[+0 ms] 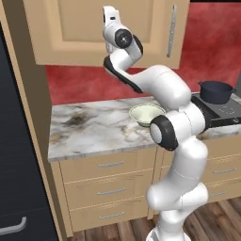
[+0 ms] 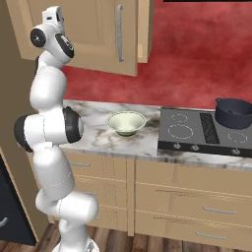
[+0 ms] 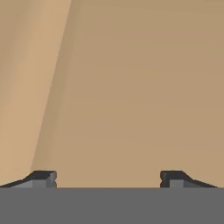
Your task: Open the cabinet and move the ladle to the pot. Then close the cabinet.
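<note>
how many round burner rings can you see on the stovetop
3 show on the stovetop: a small ring at the back left, a large one at the front left, one at the front right. The pot may hide a fourth.

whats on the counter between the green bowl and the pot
Between the bowl and the pot lies the black cooktop with bare burner rings, plus a strip of marble counter; the right base view shows it.

tan cabinet (image 1: 84, 33), blue-grey pot (image 2: 234, 112), marbled counter (image 1: 89, 129)
</note>
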